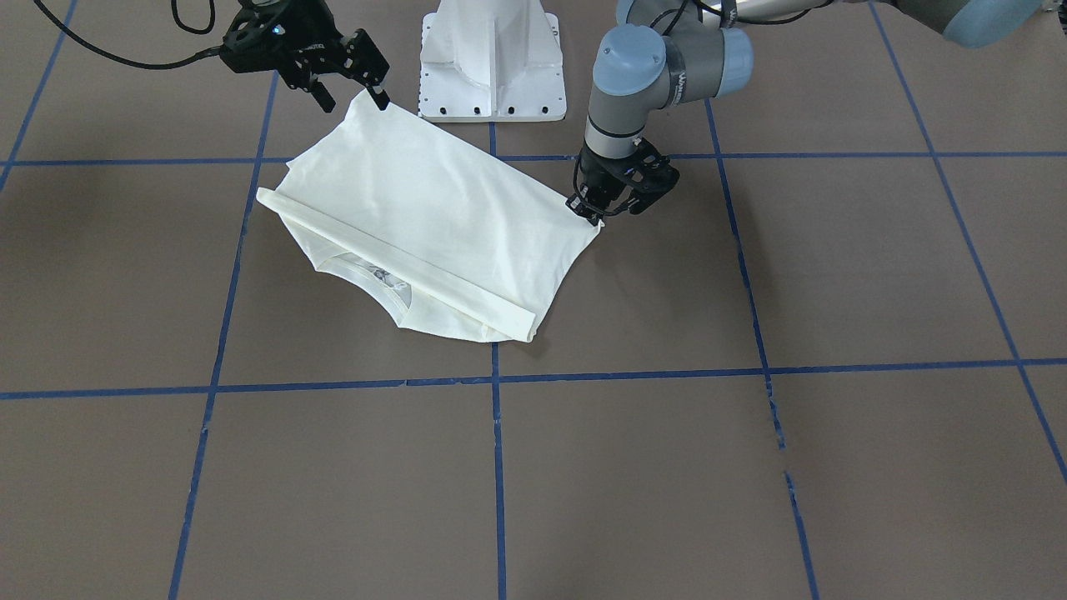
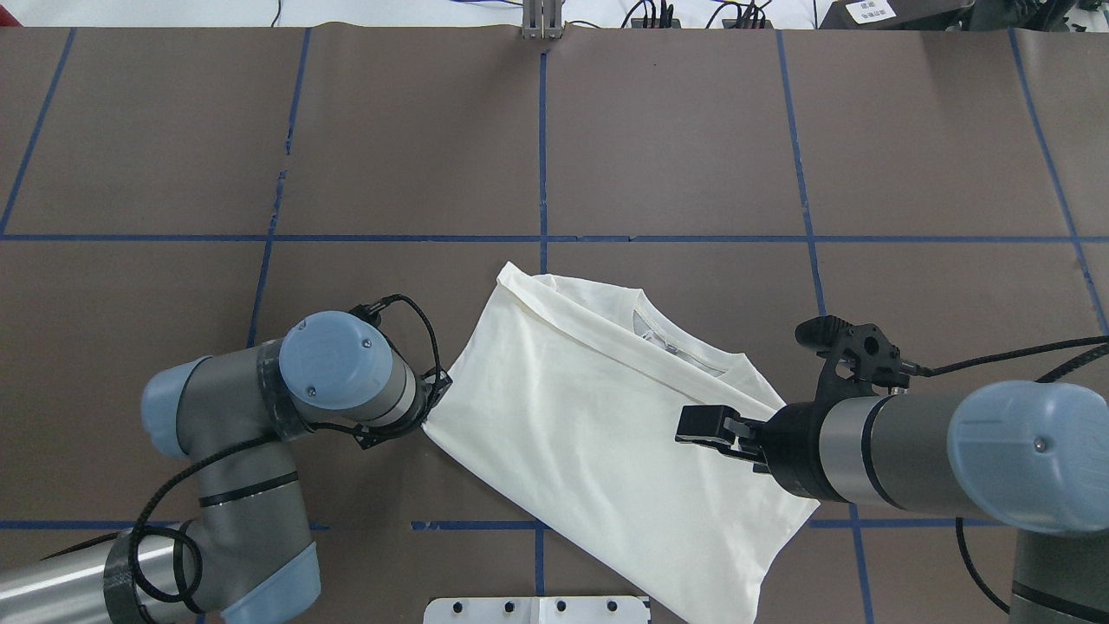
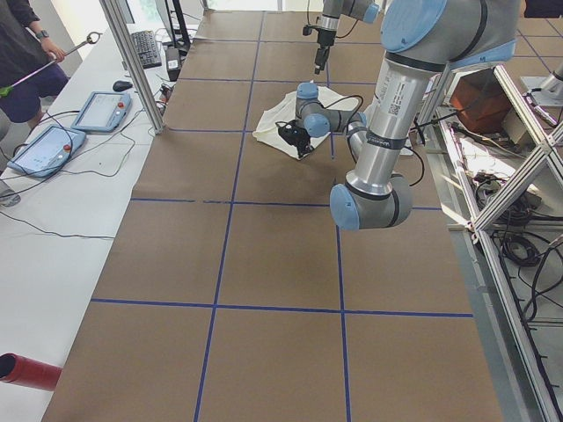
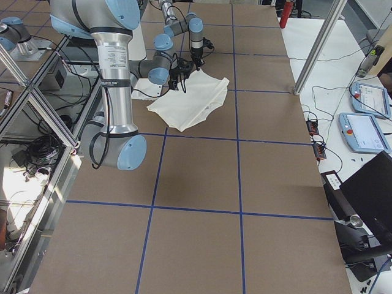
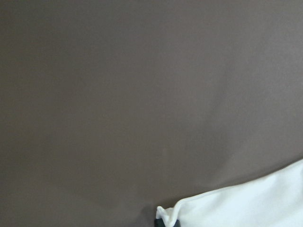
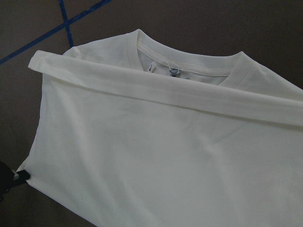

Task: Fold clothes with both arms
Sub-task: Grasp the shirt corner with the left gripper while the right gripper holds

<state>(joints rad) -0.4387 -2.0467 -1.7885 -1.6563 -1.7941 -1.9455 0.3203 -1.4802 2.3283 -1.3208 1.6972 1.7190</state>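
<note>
The cream T-shirt (image 1: 433, 208) lies folded on the tabletop (image 1: 667, 467), plain side up, just in front of the white pedestal base (image 1: 492, 58). My left jaws are clenched on the shirt corner out to the base's left. My right jaws are released, spread over the corner at the base's right.

T-shirt (image 2: 589, 433) corner beyond the overhead view's lower edge; print (image 1: 385, 275) largely under fabric.

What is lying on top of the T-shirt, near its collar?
The folded-over hem lies as a long band across the T-shirt just below the collar. A label shows inside the neck. The side facing the table is hidden.
</note>
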